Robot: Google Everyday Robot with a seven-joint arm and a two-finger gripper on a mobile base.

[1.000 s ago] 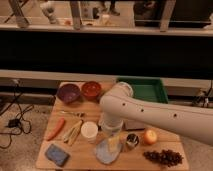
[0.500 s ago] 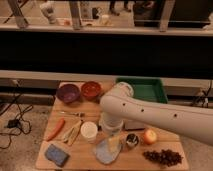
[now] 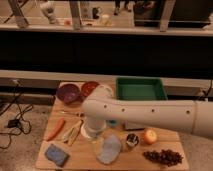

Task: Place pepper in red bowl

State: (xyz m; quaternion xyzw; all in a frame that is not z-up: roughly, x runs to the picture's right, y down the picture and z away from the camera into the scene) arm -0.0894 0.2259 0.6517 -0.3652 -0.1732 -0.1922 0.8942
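The pepper (image 3: 55, 128), long and orange-red, lies on the wooden table (image 3: 80, 161) near its left edge, tip pointing toward the front left. The red bowl (image 3: 90, 88) stands at the table's back, right of the purple bowl (image 3: 68, 93), and is partly covered by my arm. My white arm (image 3: 150, 114) reaches in from the right across the table's middle. My gripper (image 3: 98, 138) hangs down at the arm's end over the table's centre, right of the pepper and apart from it, by a white cup (image 3: 91, 131).
A green tray (image 3: 140, 90) sits at the back right. Pale sticks (image 3: 74, 132) lie beside the pepper. A blue sponge (image 3: 56, 154), a grey crumpled item (image 3: 110, 149), a small dark can (image 3: 131, 140), a round orange fruit (image 3: 149, 136) and dark grapes (image 3: 162, 157) line the front.
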